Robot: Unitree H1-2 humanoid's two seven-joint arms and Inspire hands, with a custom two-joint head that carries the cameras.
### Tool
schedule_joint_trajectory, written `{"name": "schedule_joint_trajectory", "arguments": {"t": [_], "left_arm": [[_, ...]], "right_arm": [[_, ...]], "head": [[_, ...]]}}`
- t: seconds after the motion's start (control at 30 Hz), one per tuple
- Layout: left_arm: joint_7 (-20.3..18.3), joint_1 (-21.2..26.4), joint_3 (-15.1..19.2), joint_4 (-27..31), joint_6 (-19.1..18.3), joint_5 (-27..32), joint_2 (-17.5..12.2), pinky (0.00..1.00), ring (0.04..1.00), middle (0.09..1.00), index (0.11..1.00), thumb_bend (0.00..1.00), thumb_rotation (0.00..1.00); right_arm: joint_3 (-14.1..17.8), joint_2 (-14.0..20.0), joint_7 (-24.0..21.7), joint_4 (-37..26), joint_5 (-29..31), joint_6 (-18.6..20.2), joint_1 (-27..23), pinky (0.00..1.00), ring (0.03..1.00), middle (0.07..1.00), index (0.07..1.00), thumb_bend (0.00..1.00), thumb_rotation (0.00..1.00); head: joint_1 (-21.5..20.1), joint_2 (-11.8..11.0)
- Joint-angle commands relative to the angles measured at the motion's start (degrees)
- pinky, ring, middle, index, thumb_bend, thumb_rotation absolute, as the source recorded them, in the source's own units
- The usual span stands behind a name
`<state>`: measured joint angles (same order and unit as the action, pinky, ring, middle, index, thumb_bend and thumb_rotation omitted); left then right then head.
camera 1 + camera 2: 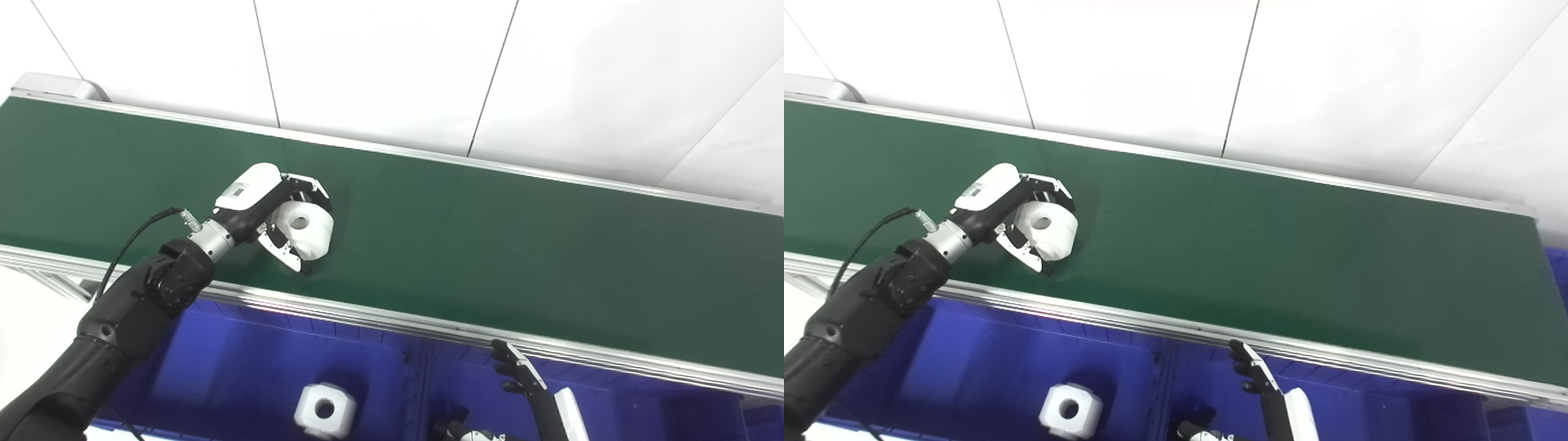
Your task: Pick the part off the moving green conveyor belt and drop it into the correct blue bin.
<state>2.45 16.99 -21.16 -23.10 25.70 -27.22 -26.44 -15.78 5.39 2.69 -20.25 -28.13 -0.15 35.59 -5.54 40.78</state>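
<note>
A white round part with a centre hole (306, 229) lies on the green conveyor belt (490, 245). My left hand (269, 205) reaches over the belt and is shut on this part, fingers curled over its top and thumb under its near side. It also shows in the right eye view (1048, 229). My right hand (527, 392) is open and empty, fingers extended upward, low over the right blue bin (612, 398). A second white blocky part with a hole (324, 409) lies in the left blue bin (245, 367).
The belt's silver front rail (429, 324) runs between the belt and the bins. A divider (416, 380) separates the two blue bins. A white panelled wall (429, 73) stands behind the belt.
</note>
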Motion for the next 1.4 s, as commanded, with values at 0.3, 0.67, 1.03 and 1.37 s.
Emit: {"name": "schedule_joint_trajectory", "arguments": {"t": [0.3,0.67,1.03,1.37], "left_arm": [[4.8,-0.4,-0.5,5.8,1.2,5.3,-2.1,0.38,0.383,0.495,0.552,0.49,0.0],[-0.7,-11.2,2.9,27.3,1.2,14.0,-2.7,0.34,0.376,0.502,0.559,0.49,0.0],[-10.3,-23.0,3.1,34.5,-0.3,15.3,-1.3,0.41,0.408,0.517,0.53,0.49,0.0],[-17.0,-28.0,1.0,38.4,-4.9,10.9,3.1,0.36,0.381,0.492,0.547,0.49,0.0]], "right_arm": [[-0.6,-0.4,0.2,-3.1,-0.6,-1.4,0.8,0.76,0.826,0.853,0.879,0.77,0.26],[-0.6,-1.7,-2.1,-7.6,-1.3,2.5,1.8,0.77,0.826,0.849,0.881,0.77,0.3],[0.5,-1.3,-3.8,-10.2,0.3,3.7,1.8,0.78,0.815,0.836,0.884,0.76,0.37],[2.6,-0.8,-4.8,-11.6,2.0,3.9,2.4,0.78,0.82,0.837,0.879,0.76,0.36]], "head": [[-1.3,2.1],[-5.1,7.4],[-4.7,11.4],[-1.9,13.0]]}}
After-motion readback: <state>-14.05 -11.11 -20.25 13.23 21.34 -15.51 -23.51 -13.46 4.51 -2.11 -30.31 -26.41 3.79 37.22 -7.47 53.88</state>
